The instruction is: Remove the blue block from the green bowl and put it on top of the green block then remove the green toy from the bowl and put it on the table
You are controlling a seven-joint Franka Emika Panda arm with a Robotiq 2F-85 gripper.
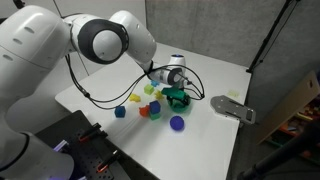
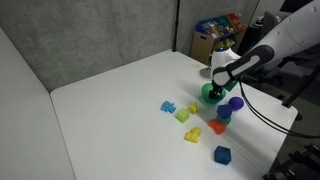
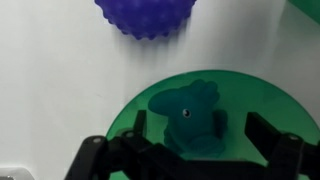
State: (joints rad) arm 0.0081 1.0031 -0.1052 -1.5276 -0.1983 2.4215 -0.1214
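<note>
The gripper [image 3: 195, 128] hangs over the green bowl [image 3: 262, 98], fingers spread apart on either side of the green toy [image 3: 187, 112] lying inside. A purple ball [image 3: 148, 15] sits ahead of the fingers.

Purple knobbly ball [image 3: 148, 15]; cyan toy [image 2: 169, 105] beside yellow-green blk [image 2: 183, 115].

toy [image 3: 190, 118] in bowl [image 3: 255, 95] | bowl on table [image 3: 50, 80] | ball [image 3: 148, 15] near bowl | claw [image 3: 195, 132] over bowl
</note>
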